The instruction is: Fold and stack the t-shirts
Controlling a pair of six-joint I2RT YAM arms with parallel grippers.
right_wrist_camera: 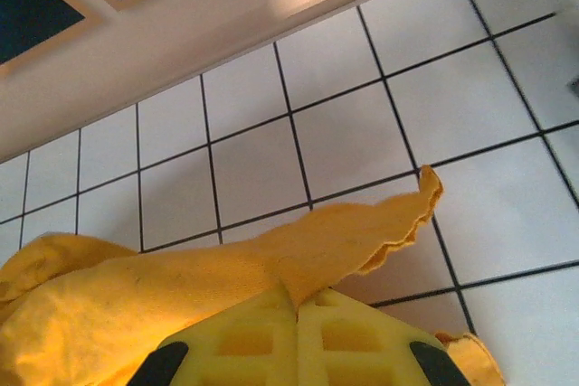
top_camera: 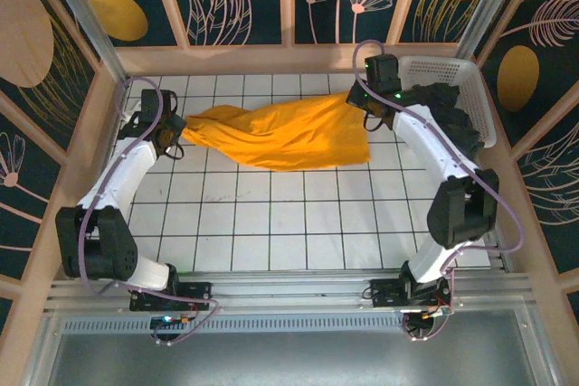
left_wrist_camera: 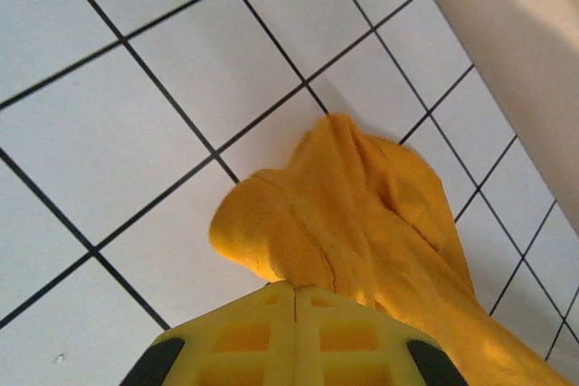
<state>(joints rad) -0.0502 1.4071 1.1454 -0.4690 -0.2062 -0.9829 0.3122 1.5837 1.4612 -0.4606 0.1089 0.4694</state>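
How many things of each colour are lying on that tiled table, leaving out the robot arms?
orange-yellow shirt: 1
dark grey cloth, heaped in the basket: 1
white basket: 1
Total: 3

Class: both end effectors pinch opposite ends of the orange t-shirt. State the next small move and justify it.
Probably draw the left end effector and right end effector slightly apart: both are shut on the orange t-shirt, which lies twisted and bunched between them, too rumpled to fold.
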